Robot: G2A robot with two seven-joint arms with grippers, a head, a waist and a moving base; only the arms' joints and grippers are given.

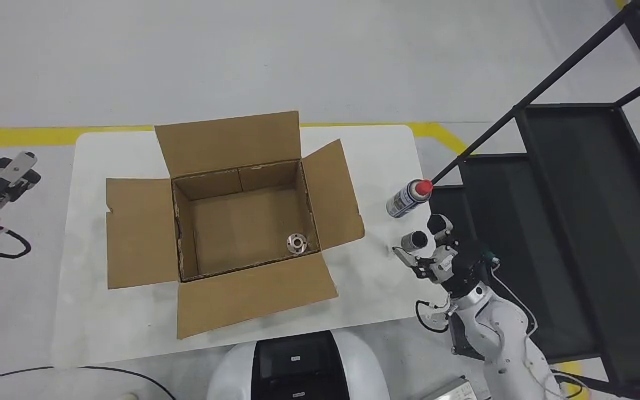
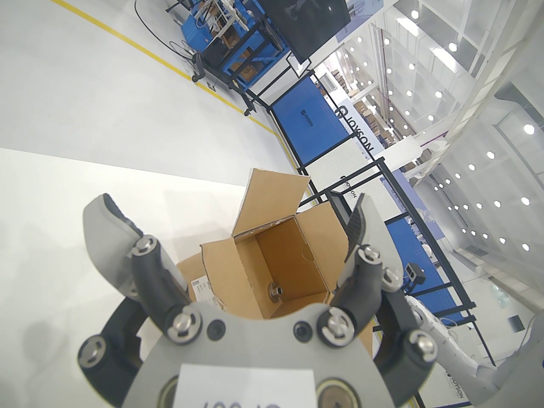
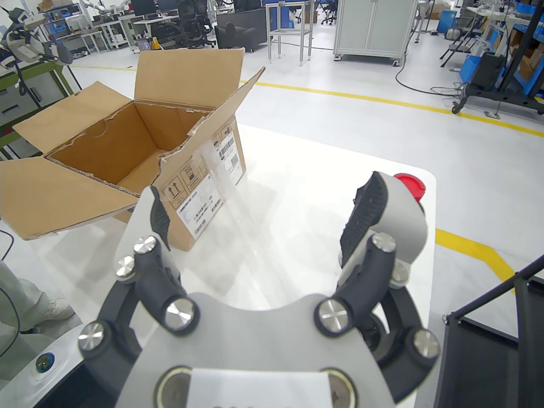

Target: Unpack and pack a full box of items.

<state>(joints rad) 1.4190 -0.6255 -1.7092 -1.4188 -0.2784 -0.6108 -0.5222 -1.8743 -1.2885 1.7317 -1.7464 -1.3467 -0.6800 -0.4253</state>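
Note:
An open cardboard box (image 1: 240,220) stands in the middle of the white table (image 1: 380,290), all flaps folded out. One small metal part (image 1: 293,243) lies on its floor near a corner, also seen as the metal part (image 2: 275,290). A spray can (image 1: 407,198) with a red cap (image 3: 410,186) lies on the table to the right of the box. My right gripper (image 3: 261,210) is open and holds nothing, just on the near side of the can; in the top view the right gripper (image 1: 425,242) sits at the table's right edge. My left gripper (image 2: 238,218) is open, off the table's left side, facing the box (image 2: 276,256).
A black metal rack (image 1: 560,200) stands close to the table's right side, with a slanted black bar over the can's corner. The box (image 3: 140,150) has shipping labels on one side. Bare table surface lies in front of and around the box.

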